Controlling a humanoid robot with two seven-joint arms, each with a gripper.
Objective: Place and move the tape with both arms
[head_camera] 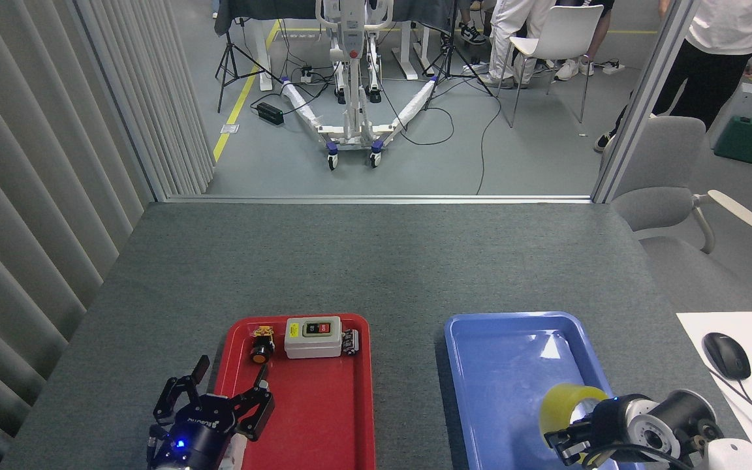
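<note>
The tabletop (376, 261) held two trays, one red (324, 418) and one blue (500, 391), one tape roll (562, 405), and two tools, left (213, 408) and right (575, 444).

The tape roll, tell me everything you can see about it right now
The tape is a wide roll of translucent yellow packing tape with a pale core showing at its open end. It is tipped on its side, its axis pointing roughly toward the right gripper, whose black fingers close on its near end. It sits over the near right part of the blue tray; whether it rests on the tray or hangs above it cannot be told.
</note>
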